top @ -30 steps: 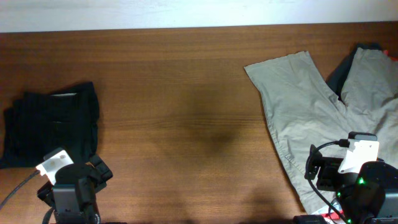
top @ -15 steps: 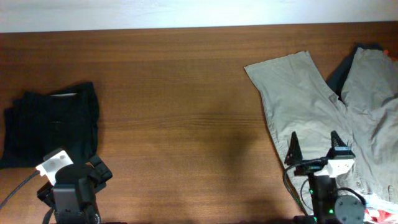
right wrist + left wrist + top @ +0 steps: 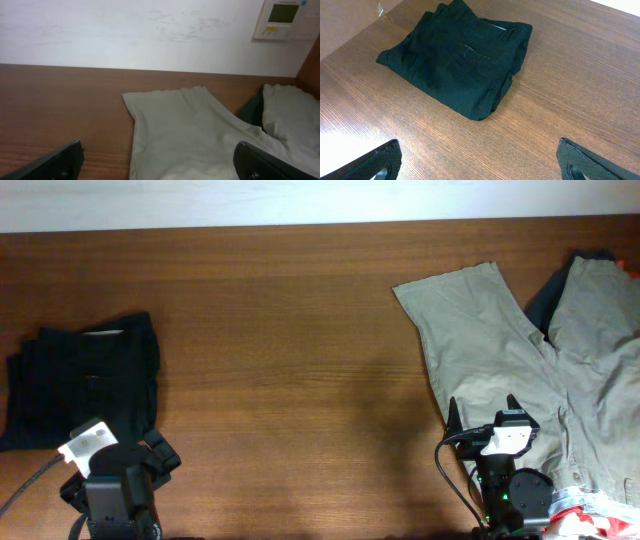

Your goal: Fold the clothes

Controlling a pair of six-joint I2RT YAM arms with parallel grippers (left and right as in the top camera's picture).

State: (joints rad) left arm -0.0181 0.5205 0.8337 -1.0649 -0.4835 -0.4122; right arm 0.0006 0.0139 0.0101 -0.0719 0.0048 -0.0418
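Observation:
The black shorts (image 3: 85, 380) lie folded in a compact stack at the table's left side, with pale lining showing at the top edge; they also fill the upper part of the left wrist view (image 3: 460, 60). My left gripper (image 3: 158, 455) is open and empty, just in front and right of the stack, over bare wood (image 3: 477, 165). My right gripper (image 3: 482, 412) is open and empty at the front right, above the lower left edge of the beige shorts (image 3: 490, 340), with nothing between its fingers in the right wrist view (image 3: 160, 162).
The beige-khaki shorts (image 3: 190, 125) lie spread flat at the right. A dark garment (image 3: 545, 300) shows beneath them at the far right. A small red-and-white item (image 3: 585, 510) lies at the front right corner. A white wall with a thermostat panel (image 3: 285, 17) stands behind the table.
My right arm has moved left and turned, so its open fingers now stand over the beige shorts' lower left edge. The left arm and the black shorts have not moved.

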